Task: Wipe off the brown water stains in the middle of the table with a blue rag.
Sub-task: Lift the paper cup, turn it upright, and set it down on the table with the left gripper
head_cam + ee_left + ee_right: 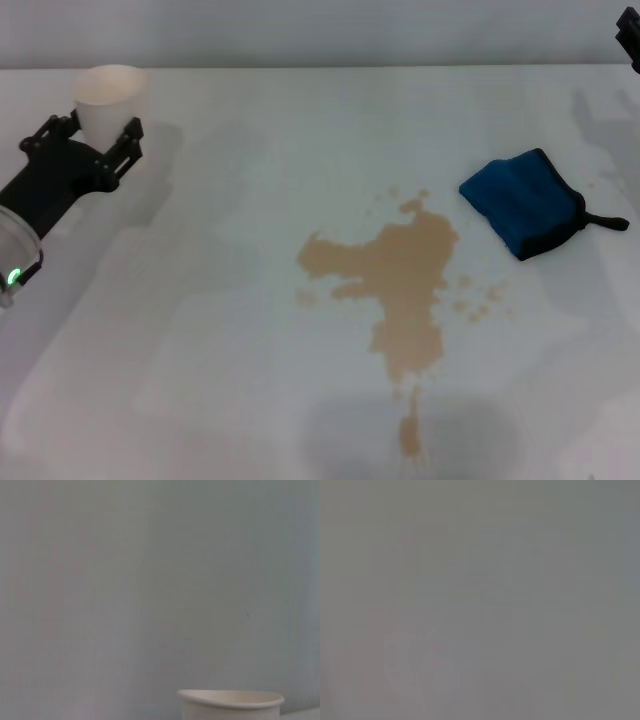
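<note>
The brown water stains point(400, 270) spread as a tan puddle with small splatter drops in the middle of the white table point(200, 330). The blue rag point(525, 200), folded, with black edging and a short black loop, lies on the table just right of the stains, touching neither gripper. My left gripper point(97, 128) is at the far left. Its black fingers point(128, 140) are closed on either side of a white paper cup point(110, 92). Only a small black part of my right gripper point(630, 42) shows at the far right edge, well away from the rag.
The white paper cup is held upright at the back left and its rim shows in the left wrist view point(230, 698). A grey wall runs behind the table's back edge point(350, 66). The right wrist view shows only a plain grey surface.
</note>
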Controlling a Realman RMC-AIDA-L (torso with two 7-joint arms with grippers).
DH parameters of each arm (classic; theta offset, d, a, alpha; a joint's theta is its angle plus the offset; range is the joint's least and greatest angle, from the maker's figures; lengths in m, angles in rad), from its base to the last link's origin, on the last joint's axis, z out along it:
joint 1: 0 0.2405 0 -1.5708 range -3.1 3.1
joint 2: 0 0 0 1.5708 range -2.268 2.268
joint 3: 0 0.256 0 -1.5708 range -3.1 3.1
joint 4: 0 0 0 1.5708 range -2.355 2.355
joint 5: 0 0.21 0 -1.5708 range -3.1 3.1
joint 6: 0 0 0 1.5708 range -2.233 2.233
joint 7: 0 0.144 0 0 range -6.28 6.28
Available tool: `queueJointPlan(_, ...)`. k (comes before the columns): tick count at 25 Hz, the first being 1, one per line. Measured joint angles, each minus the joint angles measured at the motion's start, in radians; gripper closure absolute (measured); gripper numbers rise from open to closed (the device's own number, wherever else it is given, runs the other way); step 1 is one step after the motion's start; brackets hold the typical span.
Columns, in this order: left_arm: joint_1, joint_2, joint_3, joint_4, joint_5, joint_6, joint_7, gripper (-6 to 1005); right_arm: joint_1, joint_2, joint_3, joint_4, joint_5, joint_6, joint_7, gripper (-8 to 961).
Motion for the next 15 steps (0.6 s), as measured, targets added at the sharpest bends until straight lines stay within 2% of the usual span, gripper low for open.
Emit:
queueJointPlan(9,-0.053,-0.005,0.0,-0.08,-0.085,-0.093,0.037,324,0.0,0.0,0.0,0.004,0.0,0.0,0.0,257)
queueJointPlan(15,-0.055,-0.005,0.004,-0.094,-0.09,-0.119,0.038,324,0.0,0.0,0.0,0.0,0.0,0.0,0.0,257)
